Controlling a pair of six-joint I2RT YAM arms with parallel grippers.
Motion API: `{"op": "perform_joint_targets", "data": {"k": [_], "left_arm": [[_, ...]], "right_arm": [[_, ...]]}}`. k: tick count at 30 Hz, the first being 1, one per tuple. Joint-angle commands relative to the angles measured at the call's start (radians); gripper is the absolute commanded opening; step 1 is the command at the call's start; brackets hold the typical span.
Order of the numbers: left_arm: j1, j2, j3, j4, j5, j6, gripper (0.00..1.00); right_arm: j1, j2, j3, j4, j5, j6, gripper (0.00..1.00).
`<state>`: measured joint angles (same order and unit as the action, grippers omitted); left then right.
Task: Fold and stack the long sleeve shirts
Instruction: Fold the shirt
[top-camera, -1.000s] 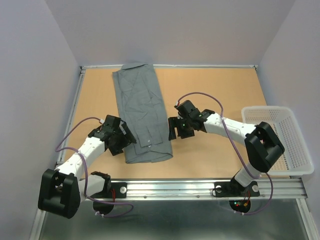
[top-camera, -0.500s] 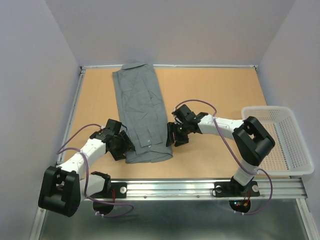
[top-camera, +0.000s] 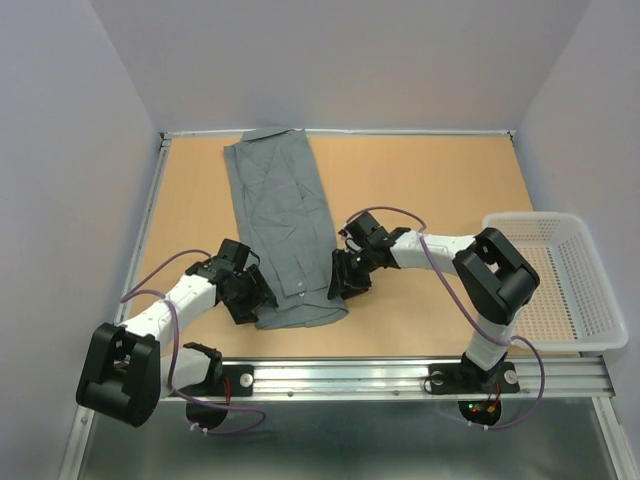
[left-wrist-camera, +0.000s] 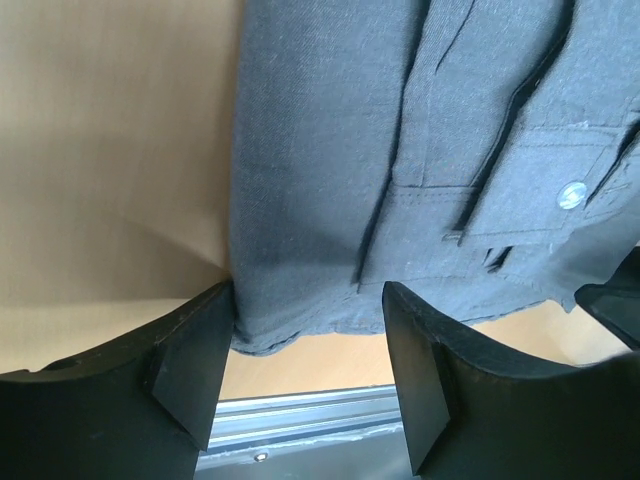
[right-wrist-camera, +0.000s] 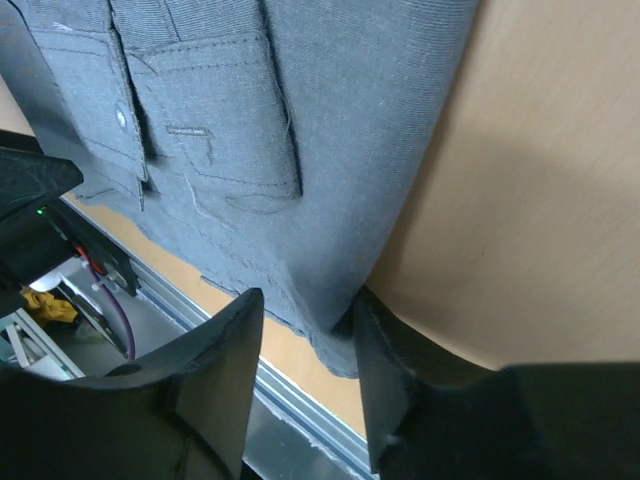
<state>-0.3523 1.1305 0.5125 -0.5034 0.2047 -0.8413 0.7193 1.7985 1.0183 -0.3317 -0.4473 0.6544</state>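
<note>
My left gripper (top-camera: 260, 300) and right gripper (top-camera: 341, 287) sit low on the table (top-camera: 440, 180), one at each near corner of the grey shirt (top-camera: 285, 225). From the top camera, the shirt lies as a narrow folded strip. Its long axis runs from the far edge toward my bases and leans a little to the right as it comes near. The collar points away, at the back rim. A white basket (top-camera: 570, 280) stands well apart on the right.

In my left wrist view, my left gripper (left-wrist-camera: 308, 310) has its jaws spread wide, astride the shirt's (left-wrist-camera: 330, 150) near corner. The cloth lies flat between the fingers (left-wrist-camera: 190, 360), the left one touching the side edge. A pale button (left-wrist-camera: 571, 194) shows at the right, and the metal rail (left-wrist-camera: 300, 420) lies below the hem.

In my right wrist view, my right gripper (right-wrist-camera: 305, 305) has a narrower gap, with the shirt's (right-wrist-camera: 330, 120) edge inside it, against one finger. I cannot tell whether the cloth is pinched. A buttoned cuff (right-wrist-camera: 120, 118) lies beyond.
</note>
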Motion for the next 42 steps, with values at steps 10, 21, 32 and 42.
{"op": "perform_joint_targets", "data": {"k": [10,21,32,42], "left_arm": [[-0.011,-0.023,-0.026,-0.057,0.001,-0.047,0.87],[-0.053,0.035,-0.063,-0.026,0.033,-0.082,0.7],[-0.097,0.101,-0.072,0.048,-0.011,-0.119,0.42],[-0.108,0.055,0.02,-0.036,-0.062,-0.101,0.0]], "right_arm": [[-0.107,-0.025,-0.092,-0.018,0.082,-0.048,0.06],[-0.115,-0.028,-0.07,-0.021,0.053,-0.068,0.06],[-0.115,-0.044,-0.067,-0.02,0.052,-0.087,0.06],[-0.115,-0.074,-0.073,-0.033,0.056,-0.133,0.02]]}}
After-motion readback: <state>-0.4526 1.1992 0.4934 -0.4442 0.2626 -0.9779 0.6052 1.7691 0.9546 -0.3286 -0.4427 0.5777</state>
